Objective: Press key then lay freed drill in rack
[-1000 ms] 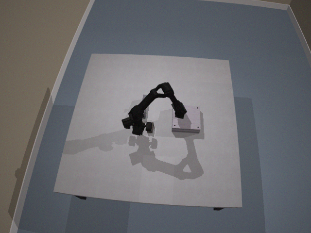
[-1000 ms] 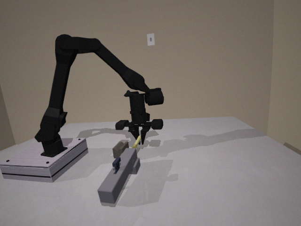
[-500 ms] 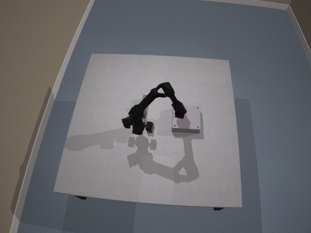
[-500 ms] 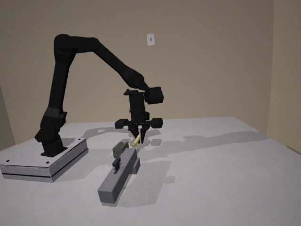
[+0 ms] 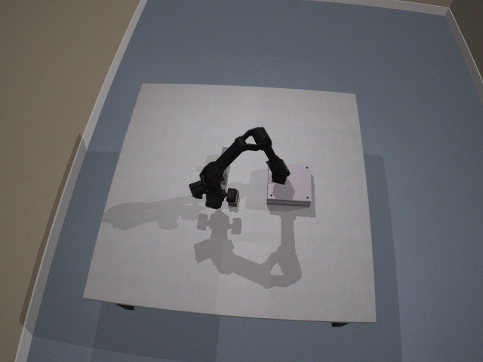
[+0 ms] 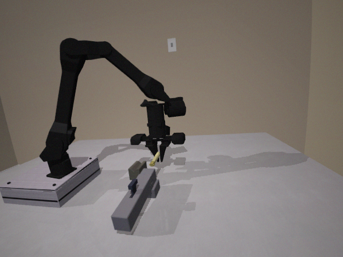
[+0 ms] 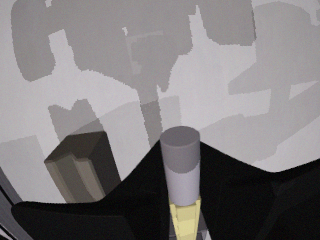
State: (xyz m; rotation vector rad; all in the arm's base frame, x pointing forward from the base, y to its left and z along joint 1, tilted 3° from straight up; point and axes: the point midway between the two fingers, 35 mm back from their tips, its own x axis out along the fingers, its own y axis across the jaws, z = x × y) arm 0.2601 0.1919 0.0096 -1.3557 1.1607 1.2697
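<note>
My gripper [image 6: 159, 159] [image 7: 174, 144] is shut on the drill, which has a grey round shank and a yellow fluted part [image 6: 154, 159] [image 7: 186, 220]. The yellow part sticks out from the fingers, tilted down towards the long grey housing [image 6: 133, 204]. In the exterior view a small gap shows between its tip and the housing's far end, above the table. The dark blue key [image 6: 133, 184] stands up from the housing's top. The brown grooved rack [image 6: 134, 171] [image 7: 82, 175] [image 5: 235, 203] stands beside the housing, left of the fingers in the wrist view. The arm hides the drill in the top view.
The arm's pale square base [image 5: 298, 187] [image 6: 80, 176] sits beside the rack and housing. A small grey block [image 6: 155, 188] adjoins the housing's side away from the base. The white table [image 5: 175, 117] carries broad arm shadows.
</note>
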